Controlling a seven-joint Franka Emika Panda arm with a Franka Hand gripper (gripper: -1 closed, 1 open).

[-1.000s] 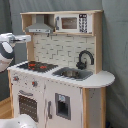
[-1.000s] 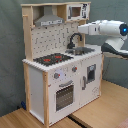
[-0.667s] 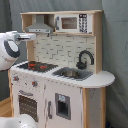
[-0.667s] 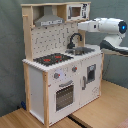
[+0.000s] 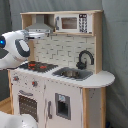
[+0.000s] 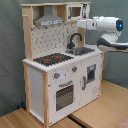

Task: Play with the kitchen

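Upright on a wooden desk (image 6: 107,102) stands the kitchen (image 5: 60,70) (image 6: 60,70), with its black hob with red rings (image 6: 52,59) beside the sink (image 5: 72,74), the black faucet (image 6: 75,40) behind the sink and the grey hood (image 5: 40,22) above the hob. Meanwhile the white arm (image 6: 102,25) reaches level toward the upper part of the kitchen near the faucet in the second exterior view; whether its fingers are clenched or released cannot be told.

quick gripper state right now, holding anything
Gripper: cannot be told; its tip is up by the kitchen top shelf, with nothing visibly held.
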